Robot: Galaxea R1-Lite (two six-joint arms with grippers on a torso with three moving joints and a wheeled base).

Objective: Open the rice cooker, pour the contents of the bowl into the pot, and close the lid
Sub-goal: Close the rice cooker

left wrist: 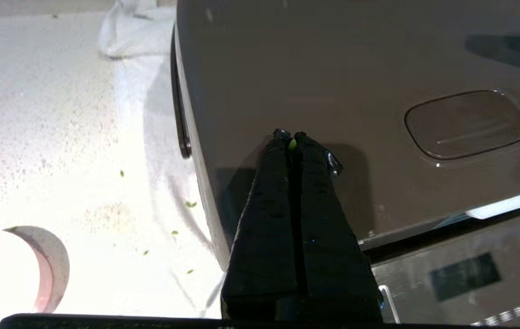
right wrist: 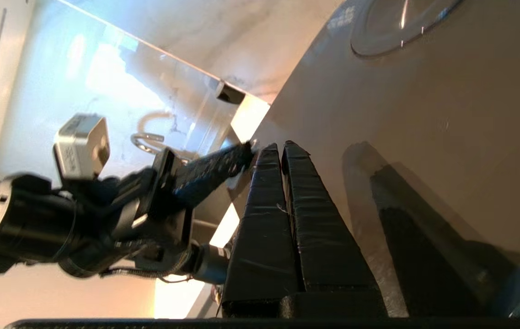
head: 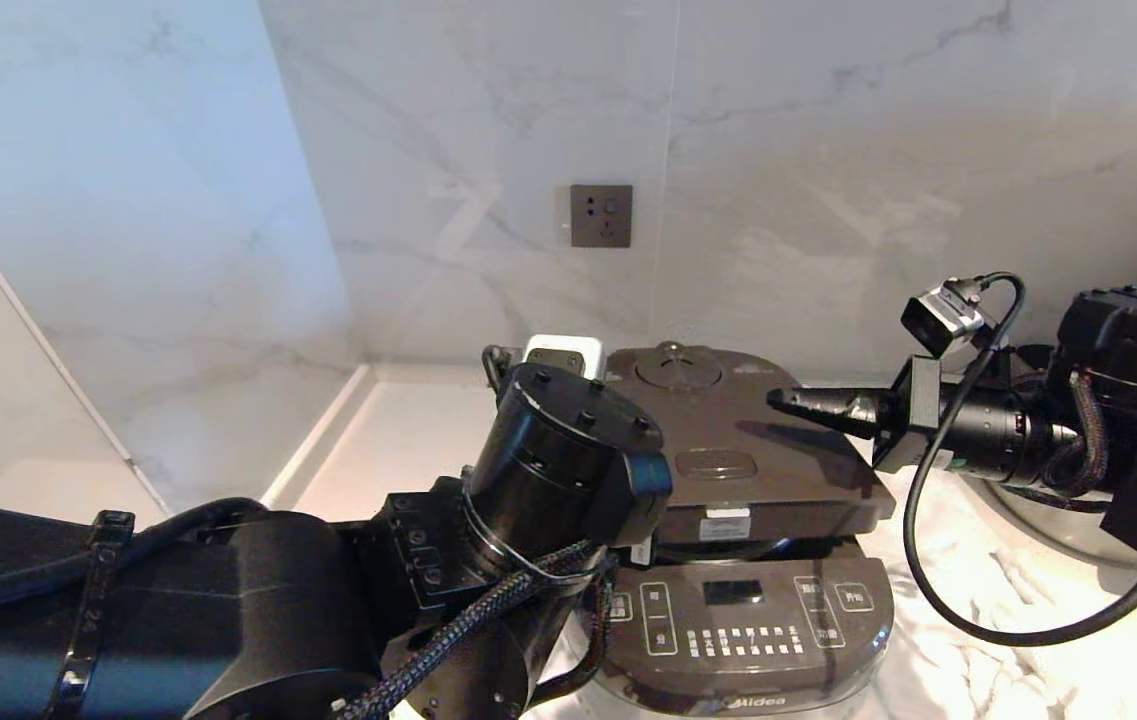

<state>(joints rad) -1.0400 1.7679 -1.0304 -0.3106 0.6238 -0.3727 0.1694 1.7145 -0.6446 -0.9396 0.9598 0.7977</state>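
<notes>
The dark brown-grey rice cooker [head: 748, 620] stands on the counter with its lid [head: 728, 430] lowered. A dark gap shows along the lid's front edge above the control panel, and the pot is hidden under the lid. My left gripper [left wrist: 291, 136] is shut over the lid's [left wrist: 333, 68] front left corner, with one green bit [left wrist: 292, 145] stuck between its tips. My right gripper [head: 778, 398] is shut just above the lid's right side, pointing left toward the left gripper [right wrist: 214, 167]. The pink bowl [left wrist: 54, 265] sits on the counter left of the cooker. Loose green contents [left wrist: 190, 204] lie scattered beside it.
A white cloth [left wrist: 127, 27] lies by the cooker's back left corner. A steel pan [head: 1038, 520] sits behind my right arm at the right. The marble wall with a socket [head: 600, 215] rises close behind the cooker. My left arm [head: 228, 600] fills the near left.
</notes>
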